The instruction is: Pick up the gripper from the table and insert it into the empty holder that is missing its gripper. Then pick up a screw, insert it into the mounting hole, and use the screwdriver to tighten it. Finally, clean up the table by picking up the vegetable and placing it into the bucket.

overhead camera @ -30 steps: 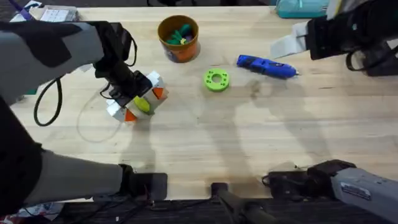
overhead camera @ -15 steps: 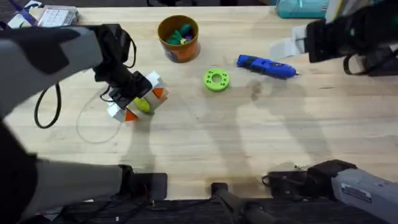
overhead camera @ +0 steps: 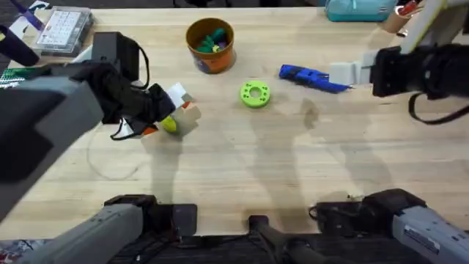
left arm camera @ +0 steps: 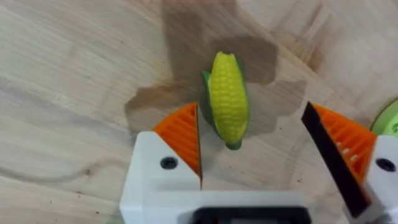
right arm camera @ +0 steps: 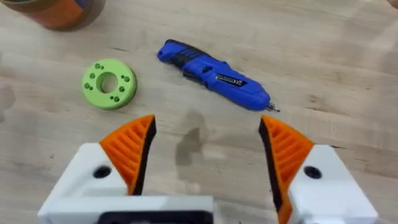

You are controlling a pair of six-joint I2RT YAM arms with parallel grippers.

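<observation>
Left gripper (left arm camera: pixel 252 152) spread wide over the desk (overhead camera: pixel 242 169), jaws open and holding nothing, orange pads either side of the toy corn cob (left arm camera: pixel 227 99) lying left of centre in the overhead frame. Likely light, rigid, ridged plastic, best pinched across its middle. Right gripper (right arm camera: pixel 205 152) likewise open and empty, hovering just short of the blue screwdriver (right arm camera: pixel 214 76) at upper right. Green ring (overhead camera: pixel 254 94) between them; orange bucket (overhead camera: pixel 210 45) at upper centre.

overhead: down/forward over table (overhead camera: pixel 293 169) | wrists: close, downward | shared: screwdriver (overhead camera: pixel 311 78), green ring (overhead camera: pixel 254 94)
</observation>
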